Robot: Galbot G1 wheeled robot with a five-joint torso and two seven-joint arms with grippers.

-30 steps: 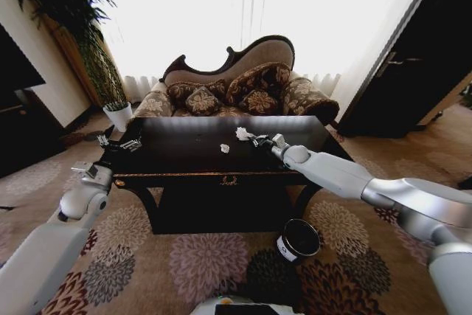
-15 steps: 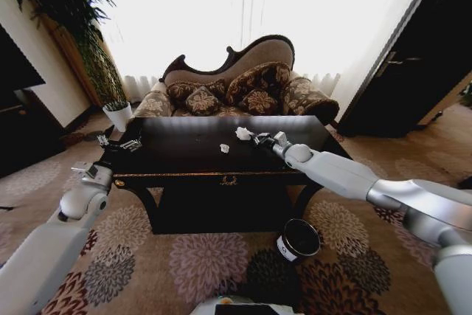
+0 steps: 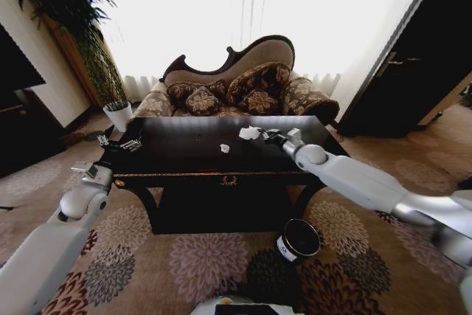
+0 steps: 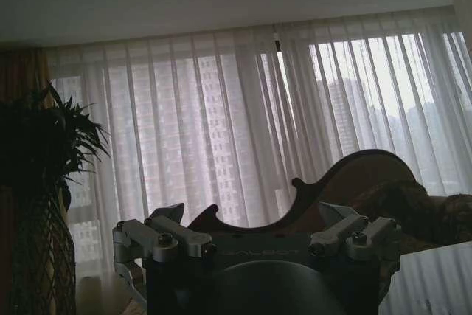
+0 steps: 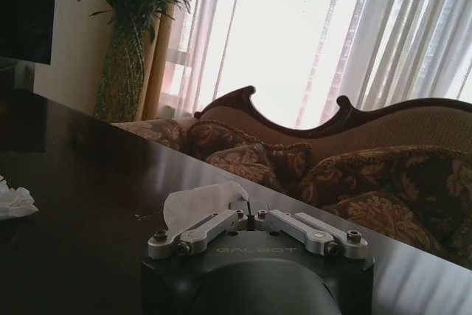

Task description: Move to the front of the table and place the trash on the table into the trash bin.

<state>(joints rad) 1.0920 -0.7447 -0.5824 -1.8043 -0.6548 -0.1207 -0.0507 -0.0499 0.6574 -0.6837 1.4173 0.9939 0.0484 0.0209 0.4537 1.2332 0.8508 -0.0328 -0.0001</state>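
One paper wad clamped in right gripper above table, left gripper spread at edge.

Right pincer grips trash (white).

White-grey arms, silver claws

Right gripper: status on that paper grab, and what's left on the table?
Right gripper shut on paper wad, raised over the table. Left gripper open at the table's left edge. Second wad on tabletop. Trash bin on the floor, front right.
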